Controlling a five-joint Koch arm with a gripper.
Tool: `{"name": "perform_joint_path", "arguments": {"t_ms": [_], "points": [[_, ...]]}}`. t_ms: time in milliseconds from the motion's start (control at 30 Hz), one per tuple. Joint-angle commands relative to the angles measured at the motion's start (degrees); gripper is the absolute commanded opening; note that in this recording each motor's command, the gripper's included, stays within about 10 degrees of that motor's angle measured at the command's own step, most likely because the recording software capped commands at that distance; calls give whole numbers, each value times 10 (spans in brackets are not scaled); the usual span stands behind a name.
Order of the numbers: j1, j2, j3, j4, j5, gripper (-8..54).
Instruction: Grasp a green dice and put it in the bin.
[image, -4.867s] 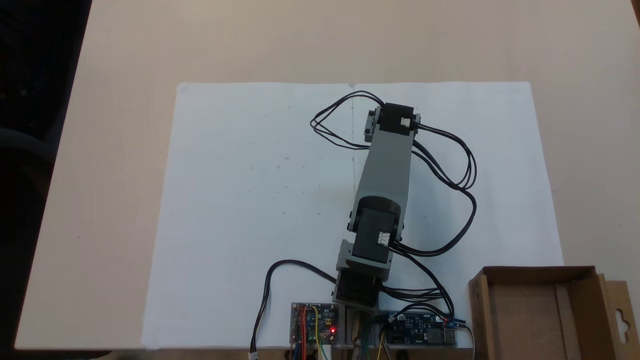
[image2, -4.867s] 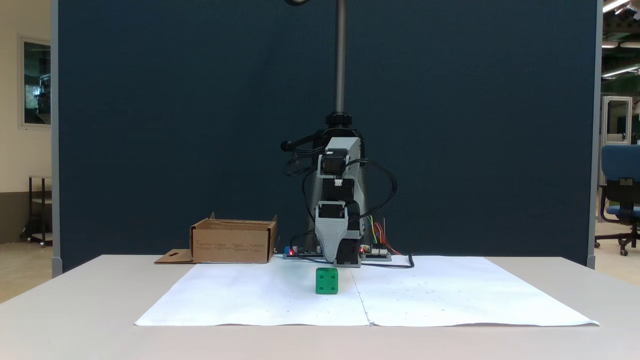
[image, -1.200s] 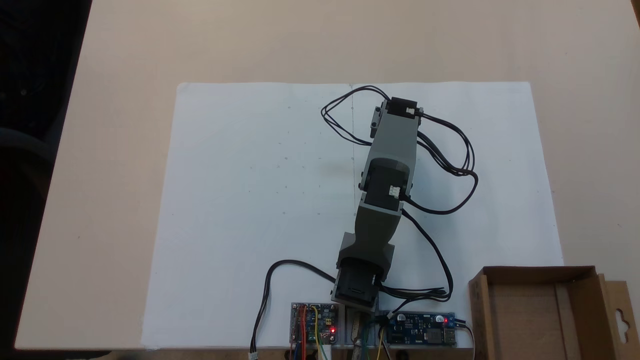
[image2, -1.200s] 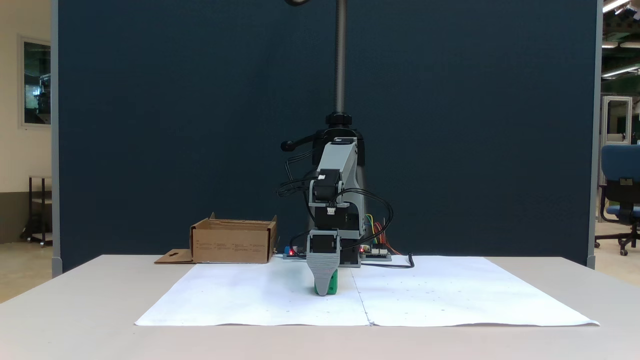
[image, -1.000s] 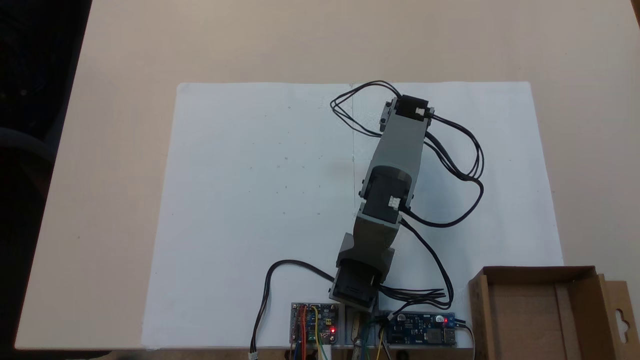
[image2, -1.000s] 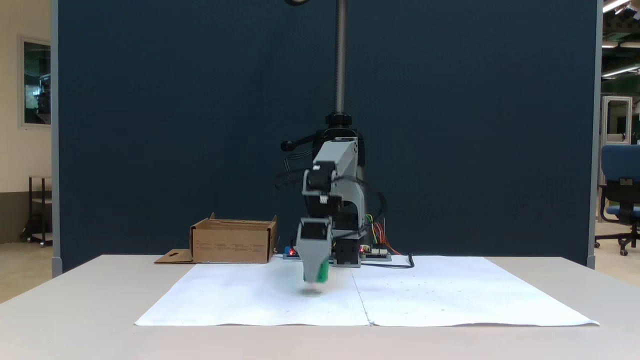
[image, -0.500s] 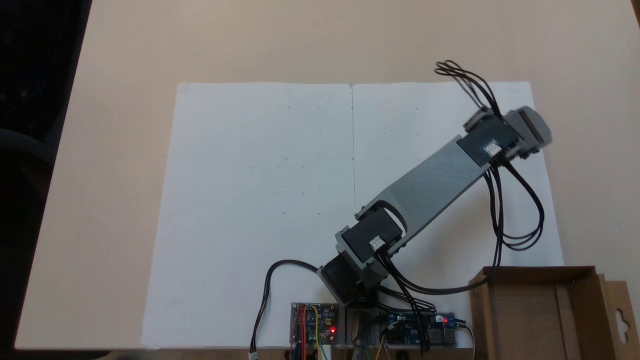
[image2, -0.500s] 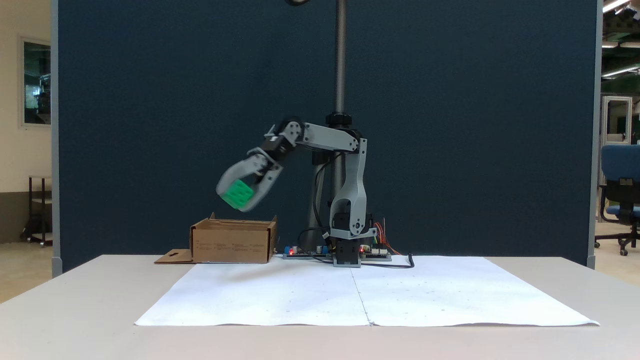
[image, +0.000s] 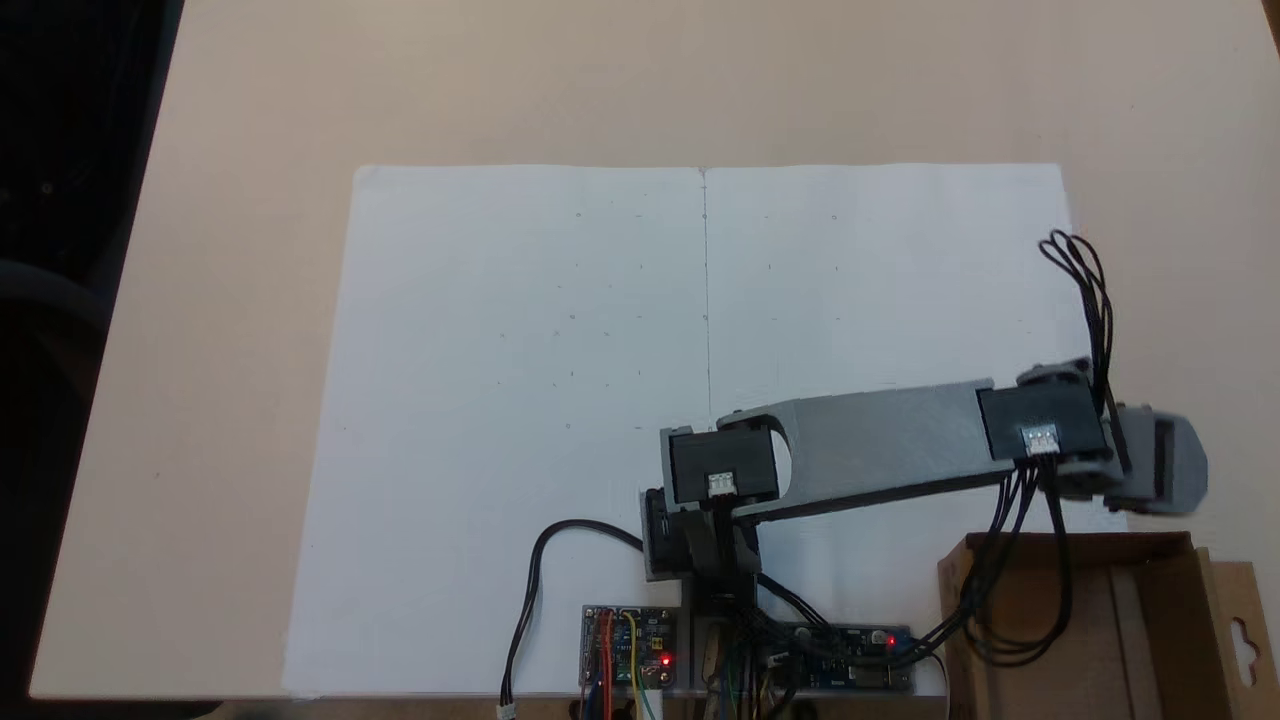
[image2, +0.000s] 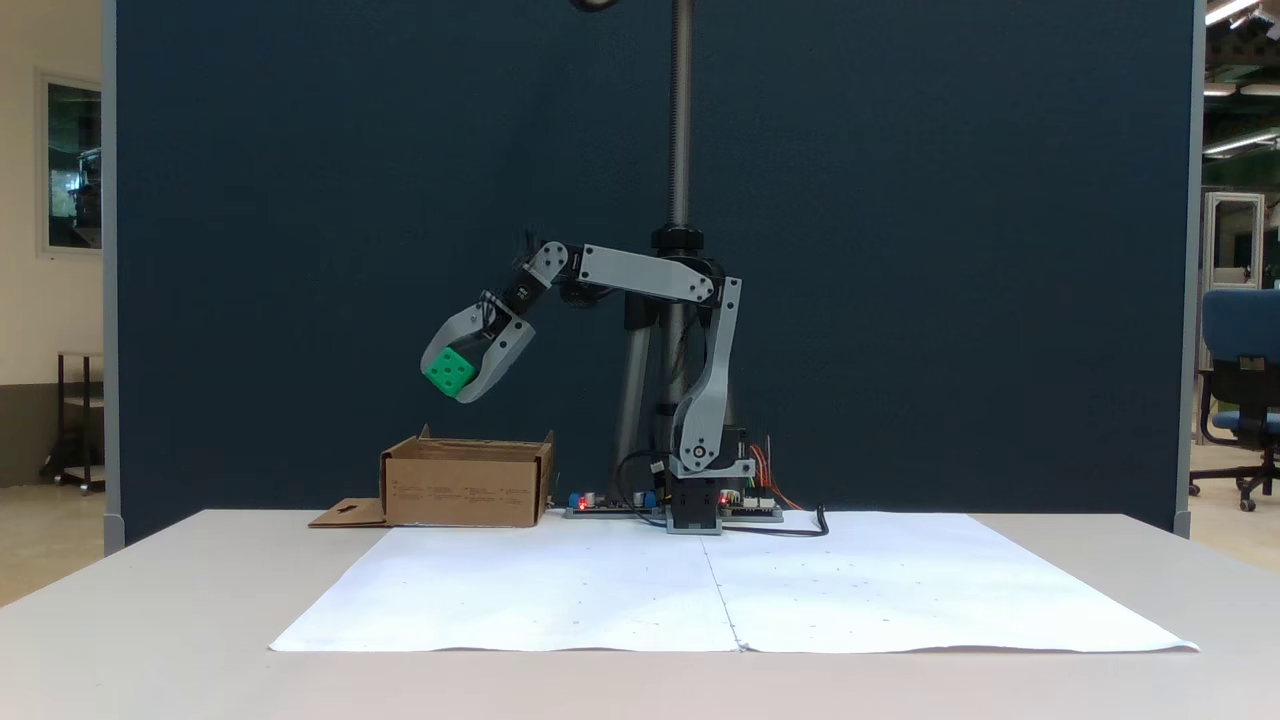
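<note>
The green dice (image2: 449, 371) hangs in the air, held between the grey jaws of my gripper (image2: 450, 380), which is shut on it. It sits above the brown cardboard bin (image2: 466, 483), near the bin's left part in that fixed view. From above, the gripper (image: 1175, 476) is blurred and lies just past the bin's far wall (image: 1075, 542); the dice is hidden under the gripper there. The bin's flap with the keyhole cut-out (image: 1240, 640) sticks out to the right.
White paper (image: 600, 400) covers the middle of the tan table (image: 250, 200). Circuit boards (image: 630, 645) and cables (image: 530, 590) lie by the arm's base (image: 700, 540). A dark blue screen (image2: 300, 200) and a metal pole (image2: 681, 110) stand behind.
The arm lifted the dice off the paper and swung it towards the bin. In the last half second it moved closer over the bin's edge.
</note>
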Motion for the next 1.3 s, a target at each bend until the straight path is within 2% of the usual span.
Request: {"name": "perform_joint_path", "arguments": {"t_ms": [0, 533, 767, 800, 867, 967, 1267], "points": [[45, 20, -18, 19, 30, 121], [144, -99, -4, 34, -117, 121], [149, -111, 20, 32, -165, 121], [149, -113, 22, 33, -165, 134], [149, -119, 33, 32, -164, 290], [147, -128, 35, 29, -163, 401], [142, -127, 34, -16, -162, 412]]}}
